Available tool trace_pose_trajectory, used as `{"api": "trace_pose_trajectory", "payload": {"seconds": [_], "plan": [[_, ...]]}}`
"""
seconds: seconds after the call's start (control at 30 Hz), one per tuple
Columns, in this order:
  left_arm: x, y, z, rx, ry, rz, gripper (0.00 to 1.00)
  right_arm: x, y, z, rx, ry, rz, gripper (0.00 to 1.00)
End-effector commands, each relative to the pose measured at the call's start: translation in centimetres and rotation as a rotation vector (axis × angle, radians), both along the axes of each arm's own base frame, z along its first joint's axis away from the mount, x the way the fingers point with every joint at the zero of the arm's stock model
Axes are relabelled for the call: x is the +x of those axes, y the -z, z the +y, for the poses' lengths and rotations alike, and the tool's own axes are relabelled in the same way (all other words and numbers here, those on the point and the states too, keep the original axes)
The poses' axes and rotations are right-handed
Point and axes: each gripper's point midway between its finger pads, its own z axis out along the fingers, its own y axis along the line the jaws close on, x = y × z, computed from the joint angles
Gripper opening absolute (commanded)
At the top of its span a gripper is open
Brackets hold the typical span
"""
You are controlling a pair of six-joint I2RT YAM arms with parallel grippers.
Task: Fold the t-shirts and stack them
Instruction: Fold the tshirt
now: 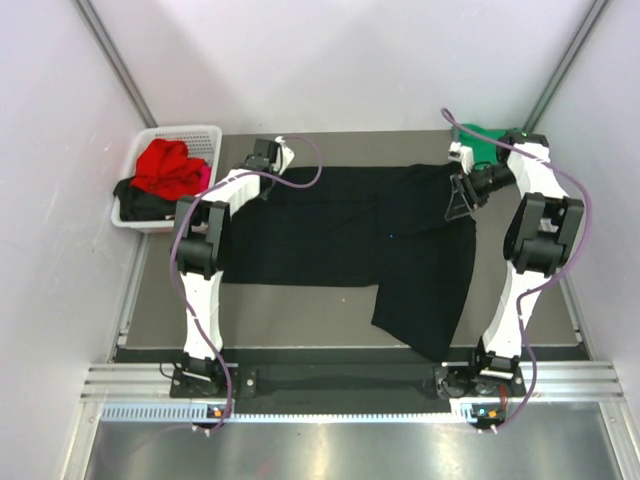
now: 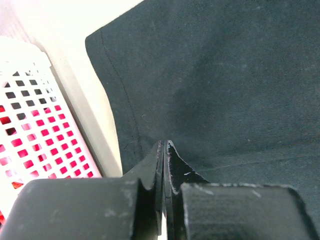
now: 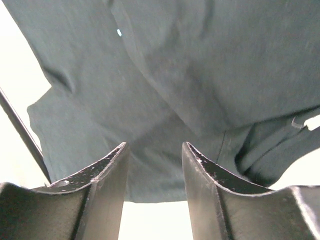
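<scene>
The big black t-shirt (image 1: pixel 330 230) lies spread flat under both arms, most of it between the two grippers. It is soft matte cotton, with one long panel trailing back toward the arm bases.

The left gripper (image 2: pixel 164 150) is pinched completely shut, its dark scuffed fingers pressed flat together. The tips sit right at the cloth, just inside a stitched hem that curves away in front of them. I cannot tell whether any fabric is caught between them. Just off to the side of that gripper stands the white lattice basket (image 2: pixel 30 100), hard plastic full of square holes, with red showing through.

The right gripper (image 3: pixel 153 146) stands partly open with nothing in it, its two black wedge-shaped fingers (image 3: pixel 107 180) apart above the shirt. Ahead of them the cloth shows shallow creases, a folded-over edge and a tiny blue mark (image 3: pixel 119 32).

Just beyond the right gripper, at the table's far corner, lies a folded green t-shirt (image 1: pixel 485 140). A crumpled red t-shirt (image 1: pixel 165 165) sits in the basket.
</scene>
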Motion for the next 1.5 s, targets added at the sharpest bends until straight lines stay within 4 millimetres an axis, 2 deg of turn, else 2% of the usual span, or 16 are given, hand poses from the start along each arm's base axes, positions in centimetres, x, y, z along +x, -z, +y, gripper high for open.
{"api": "trace_pose_trajectory", "payload": {"seconds": [0.0,0.3,0.6,0.87,0.97,1.13,1.37,1.47], "plan": [[0.8,-1.9,0.1,-0.024,-0.016,-0.063,0.0,-2.2,0.9,-1.4,-0.036,-0.024,0.086,0.48],[0.4,-1.9,0.5,-0.003,-0.017,-0.054,0.0,-1.1,4.0,-1.8,-0.044,-0.006,0.124,0.52],[0.2,-1.6,0.8,0.018,-0.014,-0.045,0.0,0.9,5.7,-1.3,0.002,0.015,0.124,0.52],[0.1,-1.3,0.6,0.027,-0.006,-0.038,0.0,1.7,4.6,1.2,0.096,-0.004,0.102,0.52],[0.1,-1.4,0.5,0.03,-0.003,-0.039,0.0,1.3,3.7,2.1,0.121,-0.026,0.105,0.5],[0.3,-1.4,0.5,0.031,-0.004,-0.047,0.0,-0.7,1.1,2.8,0.147,-0.039,0.122,0.49],[0.6,-1.5,0.3,0.019,-0.003,-0.054,0.0,-1.7,-5.9,3.3,0.132,-0.014,-0.014,0.47],[0.8,-1.7,0.2,0.014,-0.002,-0.063,0.0,-2.4,-7.9,3.3,0.11,-0.009,-0.064,0.46]]}}
